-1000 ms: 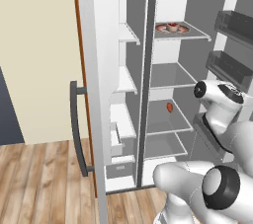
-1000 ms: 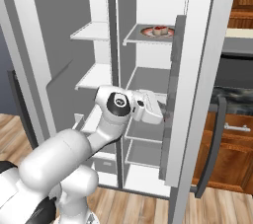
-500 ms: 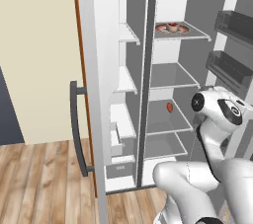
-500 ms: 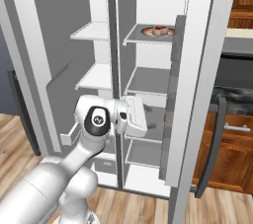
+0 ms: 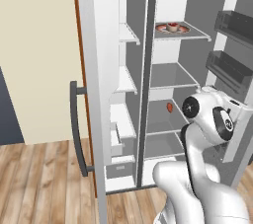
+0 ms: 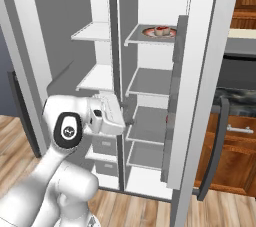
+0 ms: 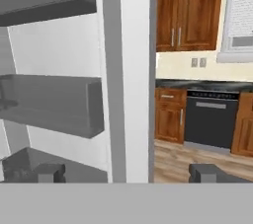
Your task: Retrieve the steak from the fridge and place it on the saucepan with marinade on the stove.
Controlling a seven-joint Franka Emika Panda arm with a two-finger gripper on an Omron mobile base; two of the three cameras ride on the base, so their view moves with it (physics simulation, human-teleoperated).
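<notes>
While jaws (image 7: pixel 126 172) gape (nothing held), arm faces fridge (image 5: pixel 148 45).

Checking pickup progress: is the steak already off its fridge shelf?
No, the steak lies on a shelf inside the open fridge, untouched.

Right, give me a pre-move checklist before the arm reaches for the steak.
1. Fridge doors swung open: ok.
2. Steak in sight, lying on the lower right shelf: ok in the left base view.
3. Tool open, nothing between its fingertips: ok.
4. Tool aimed at the steak: not ok; the hand view faces the door edge, the grey door bins and the kitchen cabinets beyond.
5. Right target chosen: ok if it avoids the wider reddish item on the upper shelf.
6. Saucepan ready on the stove: cannot tell.
</notes>
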